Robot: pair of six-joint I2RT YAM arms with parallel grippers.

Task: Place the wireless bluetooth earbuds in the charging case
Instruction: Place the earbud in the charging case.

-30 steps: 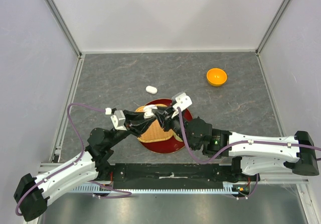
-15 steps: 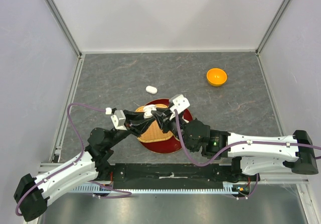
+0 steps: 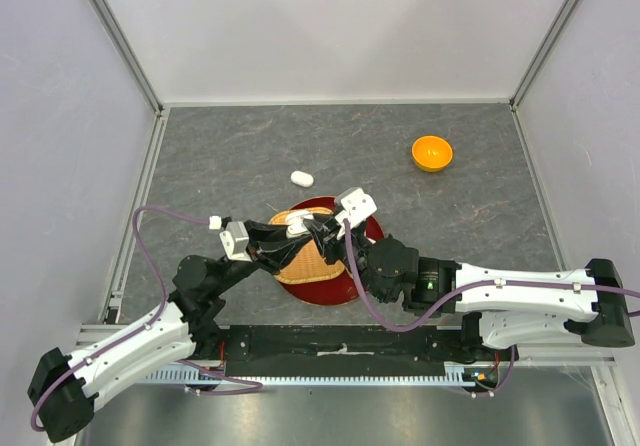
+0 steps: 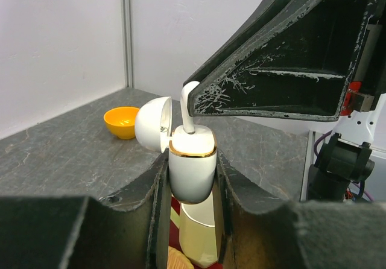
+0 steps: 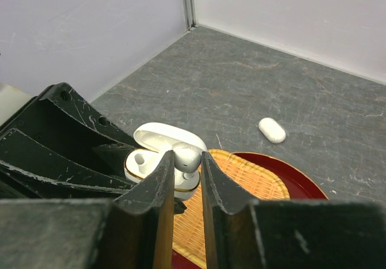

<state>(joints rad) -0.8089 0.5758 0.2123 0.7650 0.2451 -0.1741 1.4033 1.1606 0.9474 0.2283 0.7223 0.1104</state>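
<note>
My left gripper (image 4: pixel 192 181) is shut on the charging case (image 4: pixel 192 160), a white shell with a gold rim, held upright with its lid (image 4: pixel 152 121) swung open. My right gripper (image 5: pixel 187 160) is shut on a white earbud (image 5: pixel 188 155) right over the open case (image 5: pixel 145 163). In the left wrist view the earbud's stem (image 4: pixel 187 109) dips into the top of the case. From above, both grippers (image 3: pixel 305 232) meet over the left part of the red tray (image 3: pixel 372 228).
A woven bamboo mat (image 3: pixel 305 263) lies in the red tray, with a cream cup (image 4: pixel 198 239) at the tray's right side. A closed white case (image 3: pixel 301 178) lies on the grey table behind the tray. An orange bowl (image 3: pixel 432 152) sits at the back right.
My right gripper has hardly moved with the earbud. The left gripper has barely shifted.
</note>
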